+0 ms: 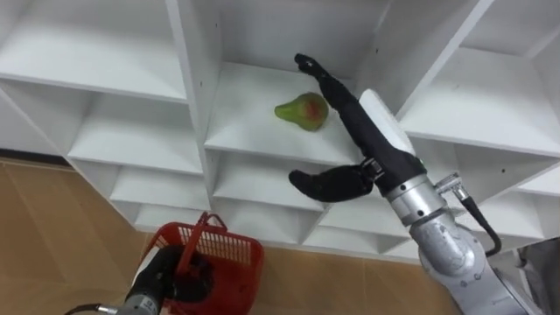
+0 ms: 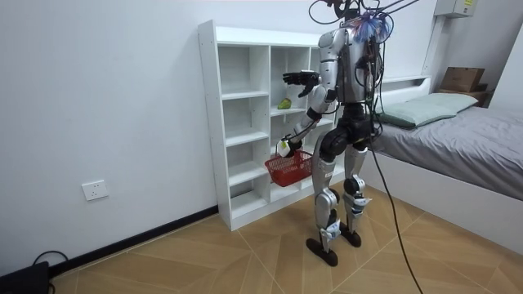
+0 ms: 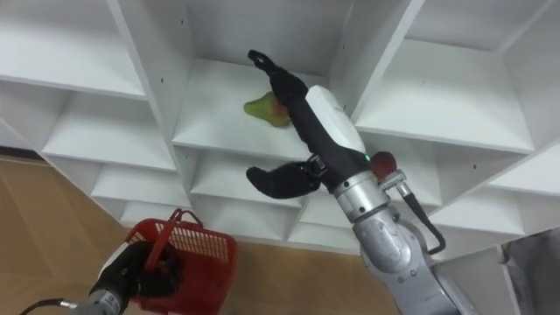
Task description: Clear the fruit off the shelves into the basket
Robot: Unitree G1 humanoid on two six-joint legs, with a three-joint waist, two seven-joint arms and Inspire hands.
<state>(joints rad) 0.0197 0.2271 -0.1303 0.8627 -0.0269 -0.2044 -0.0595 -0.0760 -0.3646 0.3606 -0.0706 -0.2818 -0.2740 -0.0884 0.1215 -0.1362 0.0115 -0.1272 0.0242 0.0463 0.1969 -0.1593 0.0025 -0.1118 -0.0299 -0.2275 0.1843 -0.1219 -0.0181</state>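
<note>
A green pear with a red blush (image 1: pixel 302 111) lies on a middle shelf of the white closet (image 1: pixel 197 96). My right hand (image 1: pixel 352 109) reaches into that compartment, open, its straight fingers (image 1: pixel 308 66) above and just right of the pear and its thumb (image 1: pixel 328 183) spread below the shelf's front edge. In the right eye view the right hand (image 3: pixel 308 103) covers part of the pear (image 3: pixel 260 108). Low on the left, my left hand (image 1: pixel 163 269) is shut on the handle of a red wire basket (image 1: pixel 234 250), held in front of the lower shelves.
I stand close to the closet (image 2: pixel 233 114), facing it, on a wooden floor. The compartments around the pear hold nothing but a red apple, mostly hidden behind my right arm. A bed (image 2: pixel 458 131) stands behind me at the room view's right.
</note>
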